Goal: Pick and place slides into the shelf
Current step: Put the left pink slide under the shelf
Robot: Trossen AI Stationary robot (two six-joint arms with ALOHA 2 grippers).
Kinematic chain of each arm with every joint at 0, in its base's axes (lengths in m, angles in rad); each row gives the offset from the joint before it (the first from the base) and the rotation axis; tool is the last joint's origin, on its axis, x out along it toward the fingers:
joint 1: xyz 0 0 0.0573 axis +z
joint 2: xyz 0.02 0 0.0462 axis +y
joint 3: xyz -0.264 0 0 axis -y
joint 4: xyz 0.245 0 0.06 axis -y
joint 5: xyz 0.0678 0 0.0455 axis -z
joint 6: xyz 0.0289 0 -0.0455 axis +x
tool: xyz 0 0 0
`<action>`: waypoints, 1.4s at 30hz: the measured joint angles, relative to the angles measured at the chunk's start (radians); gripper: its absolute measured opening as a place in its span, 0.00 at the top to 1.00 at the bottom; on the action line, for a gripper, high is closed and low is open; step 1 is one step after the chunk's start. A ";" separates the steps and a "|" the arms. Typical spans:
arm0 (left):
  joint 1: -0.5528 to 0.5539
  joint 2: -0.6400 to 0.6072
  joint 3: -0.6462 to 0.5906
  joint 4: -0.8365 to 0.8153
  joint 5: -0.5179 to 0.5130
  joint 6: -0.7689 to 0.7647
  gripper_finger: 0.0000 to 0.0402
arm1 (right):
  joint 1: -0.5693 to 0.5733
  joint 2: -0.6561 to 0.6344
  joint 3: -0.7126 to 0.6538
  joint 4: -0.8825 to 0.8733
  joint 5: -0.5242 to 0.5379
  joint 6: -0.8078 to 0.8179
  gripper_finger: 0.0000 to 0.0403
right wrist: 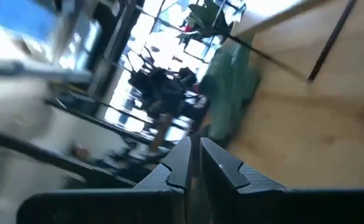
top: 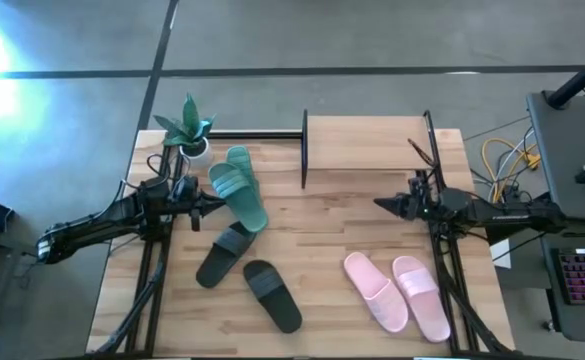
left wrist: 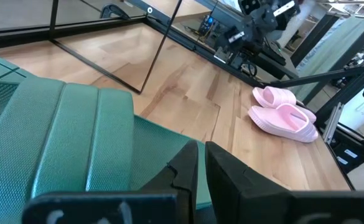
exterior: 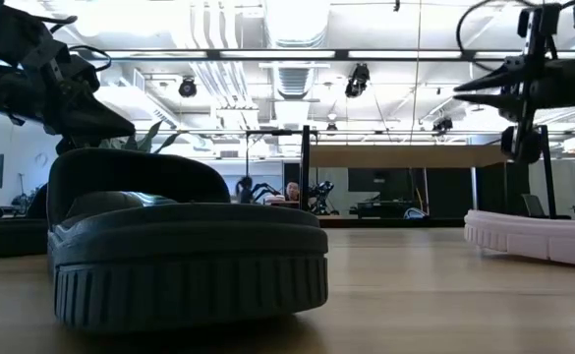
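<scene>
Shelf (top: 372, 135): beyond both pincers; no slides visible on it.
Left pincer (top: 217, 204): narrow, holding nothing; teal slides (top: 240, 186) just beside.
Right pincer (top: 380, 204): narrow, holding nothing; pink slides (top: 397, 290) nearby.

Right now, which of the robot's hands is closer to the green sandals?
The left. The left hand hangs shut right beside the teal-green slides, by the potted plant. The right hand, also shut, waits across the table, above the pink slides.

One camera overhead, one level at my tabletop, both wrist cameras facing inward, the left toward the pink slides (left wrist: 281, 112), the right toward the teal.
</scene>
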 joint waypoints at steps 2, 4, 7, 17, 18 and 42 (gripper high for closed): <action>0.000 0.000 0.000 0.000 0.000 0.000 0.96 | 0.000 0.001 0.000 0.019 0.017 0.064 0.93; 0.000 0.000 0.000 0.000 0.000 0.000 0.96 | 0.000 0.002 0.000 0.038 0.021 0.114 0.93; 0.000 0.000 0.000 0.000 0.000 0.000 0.96 | 0.001 0.012 0.000 0.171 -0.093 0.069 0.93; 0.000 0.000 0.000 0.000 0.000 0.000 0.96 | 0.102 0.314 0.371 -0.320 -0.186 -0.161 0.89; 0.000 0.001 0.000 0.000 0.000 0.000 0.96 | 0.105 0.372 0.439 -0.490 -0.213 -0.163 0.88; 0.000 0.002 0.000 -0.001 0.000 0.000 0.96 | 0.301 1.402 1.041 -1.250 -0.732 -0.866 0.50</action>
